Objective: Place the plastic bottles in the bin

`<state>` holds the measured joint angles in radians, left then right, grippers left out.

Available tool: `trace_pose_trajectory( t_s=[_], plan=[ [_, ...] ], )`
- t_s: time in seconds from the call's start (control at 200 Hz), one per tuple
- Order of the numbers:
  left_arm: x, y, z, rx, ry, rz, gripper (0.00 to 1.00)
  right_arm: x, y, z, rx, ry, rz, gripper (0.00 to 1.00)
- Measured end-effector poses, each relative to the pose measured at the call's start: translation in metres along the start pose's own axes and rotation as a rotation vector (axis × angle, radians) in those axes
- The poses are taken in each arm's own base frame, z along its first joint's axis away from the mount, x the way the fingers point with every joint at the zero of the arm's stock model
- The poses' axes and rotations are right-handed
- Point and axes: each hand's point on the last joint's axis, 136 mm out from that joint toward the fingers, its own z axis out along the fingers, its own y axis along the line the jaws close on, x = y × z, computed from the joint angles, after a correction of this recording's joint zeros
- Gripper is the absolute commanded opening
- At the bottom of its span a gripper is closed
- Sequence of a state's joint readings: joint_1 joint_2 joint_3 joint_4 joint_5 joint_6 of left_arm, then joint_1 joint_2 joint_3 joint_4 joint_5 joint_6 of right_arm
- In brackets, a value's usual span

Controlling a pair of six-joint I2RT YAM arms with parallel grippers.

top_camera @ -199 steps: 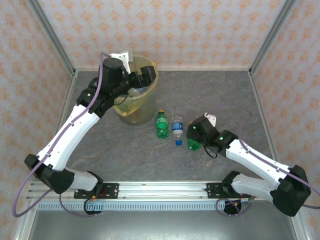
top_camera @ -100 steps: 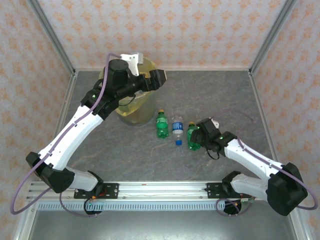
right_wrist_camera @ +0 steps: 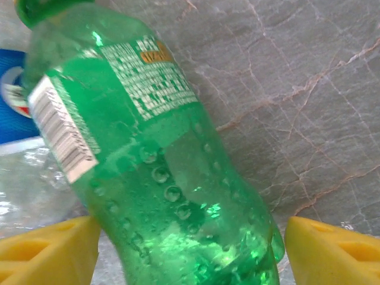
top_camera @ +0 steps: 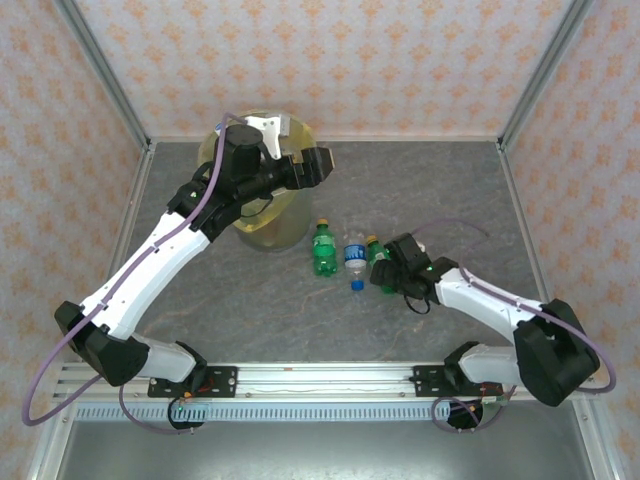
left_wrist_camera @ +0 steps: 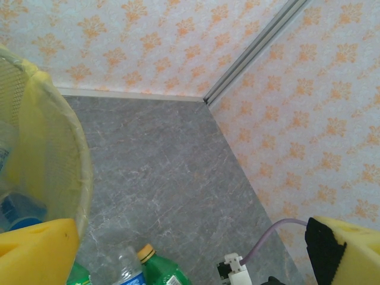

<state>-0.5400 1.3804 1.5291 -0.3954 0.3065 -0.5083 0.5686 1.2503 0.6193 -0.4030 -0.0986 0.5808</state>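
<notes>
While its yellow pads (right_wrist_camera: 47,249) stand spread on either side of a green bottle (right_wrist_camera: 160,166), the right end effector (right_wrist_camera: 190,252) is released, straddling the bottle's lower body where it lies on the grey desk (right_wrist_camera: 309,89). Just beside that bottle lie a clear bottle (top_camera: 354,255) with a blue label and a second green bottle (top_camera: 323,250), in a row near the bin (top_camera: 272,228). Up by the bin's rim, the left end effector (top_camera: 318,165) hangs wide open and empty above the desk.
</notes>
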Motion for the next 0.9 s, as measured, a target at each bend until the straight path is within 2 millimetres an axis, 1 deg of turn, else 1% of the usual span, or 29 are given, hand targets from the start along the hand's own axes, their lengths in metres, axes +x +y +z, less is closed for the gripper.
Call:
trace_pose_trajectory(
  t_s=[0.185, 0.265, 0.395, 0.566, 0.666, 0.756, 0.901],
  plan=[
    [-0.004, -0.003, -0.007, 0.008, -0.015, 0.002, 0.99, 0.004, -0.003, 0.009, 0.03, 0.029, -0.024, 0.82],
    [-0.005, -0.004, -0.009, 0.008, -0.02, 0.003, 0.99, 0.003, -0.002, 0.011, 0.036, 0.035, -0.036, 0.83],
    [-0.006, -0.004, -0.01, 0.007, -0.025, 0.002, 0.99, -0.005, 0.003, 0.008, 0.028, 0.015, -0.061, 0.93],
    [-0.005, -0.004, -0.01, 0.007, -0.022, -0.004, 0.99, -0.021, 0.009, 0.001, 0.037, -0.024, -0.103, 0.96],
    [-0.006, -0.005, -0.012, 0.007, -0.024, -0.004, 0.99, -0.03, 0.012, -0.002, 0.047, -0.041, -0.135, 0.95],
    [-0.007, -0.005, -0.014, 0.009, -0.028, -0.004, 0.99, -0.036, 0.013, -0.003, 0.05, -0.044, -0.16, 0.91],
    [-0.008, -0.005, -0.015, 0.002, -0.035, -0.003, 0.99, -0.042, 0.014, 0.004, 0.06, -0.026, -0.201, 0.88]
  ],
)
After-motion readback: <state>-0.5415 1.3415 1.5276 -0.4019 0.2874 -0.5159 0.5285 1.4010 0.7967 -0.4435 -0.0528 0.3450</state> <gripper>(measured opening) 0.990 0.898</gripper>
